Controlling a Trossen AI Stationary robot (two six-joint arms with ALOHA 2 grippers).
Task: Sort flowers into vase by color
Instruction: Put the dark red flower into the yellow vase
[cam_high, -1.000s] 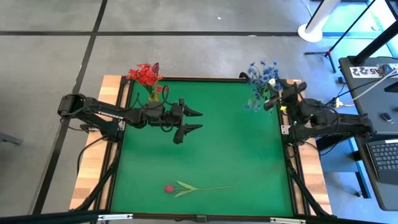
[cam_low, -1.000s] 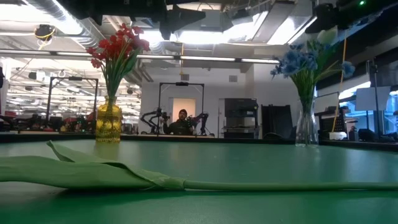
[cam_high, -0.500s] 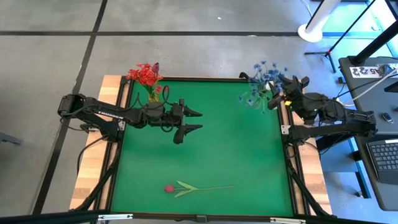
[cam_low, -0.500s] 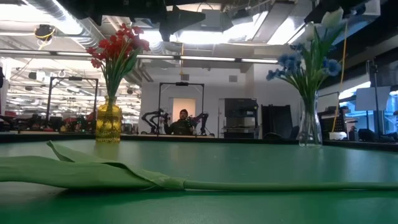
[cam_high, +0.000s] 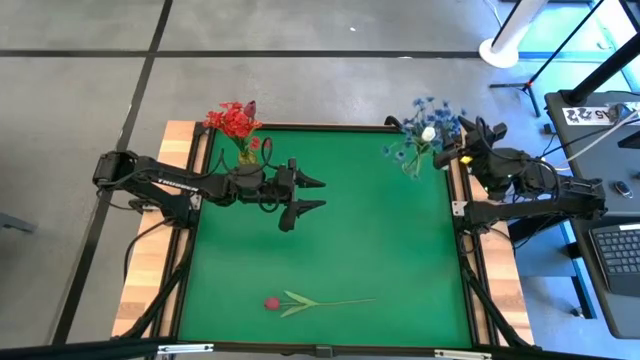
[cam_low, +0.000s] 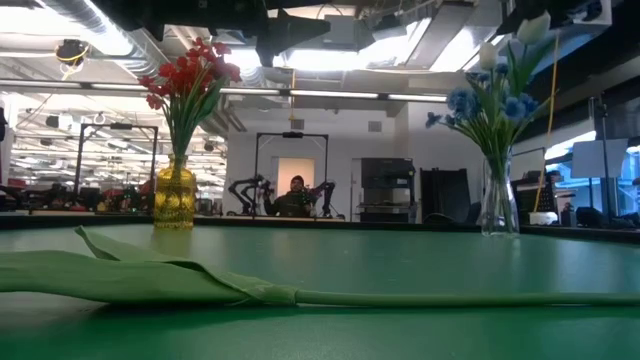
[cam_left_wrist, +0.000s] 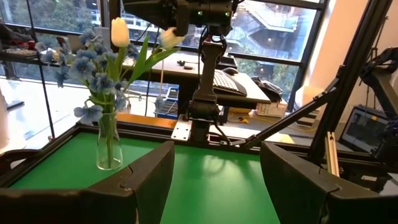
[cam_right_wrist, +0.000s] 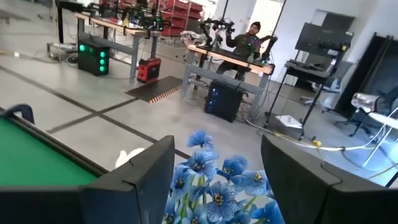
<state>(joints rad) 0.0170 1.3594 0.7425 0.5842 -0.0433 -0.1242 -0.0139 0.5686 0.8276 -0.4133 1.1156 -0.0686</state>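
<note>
1. High view: the right gripper (cam_high: 462, 133) hangs at the table's (cam_high: 330, 240) far right corner, fingers spread wide, holding nothing; the blue flowers (cam_high: 425, 130) and a white tulip bud (cam_high: 428, 133) in the clear vase (cam_low: 497, 208) sit just beside it.
2. The left gripper (cam_high: 312, 193) hovers with fingers wide apart and empty, the red flowers (cam_high: 233, 120) in the yellow vase (cam_low: 175, 197) behind it.
3. A dark red-pink bud stem (cam_high: 315, 301) lies on the table, well in front of both grippers.

Matt green felt-like mat (cam_high: 380, 240) under me, bare pale wood table edge (cam_high: 150, 260) at left. Clear glossy glass vase (cam_left_wrist: 109, 144) far right, yellow textured glass vase (cam_low: 175, 198) far left; my fingers (cam_left_wrist: 146, 180) matt black plastic.
</note>
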